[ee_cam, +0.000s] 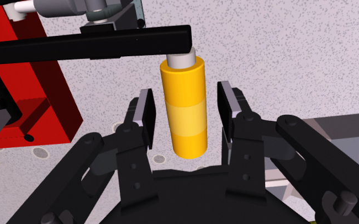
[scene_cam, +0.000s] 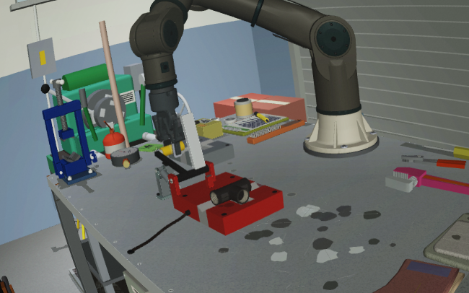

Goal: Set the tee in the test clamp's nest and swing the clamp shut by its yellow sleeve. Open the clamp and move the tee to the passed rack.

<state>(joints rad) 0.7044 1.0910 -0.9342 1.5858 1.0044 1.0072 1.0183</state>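
Observation:
My gripper (scene_cam: 172,144) (ee_cam: 185,111) is at the raised end of the clamp's black arm (scene_cam: 181,165) (ee_cam: 86,44), behind the red test clamp (scene_cam: 229,204). The yellow sleeve (scene_cam: 172,148) (ee_cam: 183,107) on the arm's end sits between my fingers, with room on each side of it. The black tee (scene_cam: 231,191) lies in the clamp's nest, under the lifted arm. The gripper is open and holds nothing.
A white ribbed bar (scene_cam: 194,140) stands just right of my gripper. A grey block (scene_cam: 216,149) lies behind it. A blue press (scene_cam: 68,142) and a green machine (scene_cam: 98,105) stand to the left. A pink brush (scene_cam: 433,180) lies far right. A black cable (scene_cam: 158,233) trails off the clamp.

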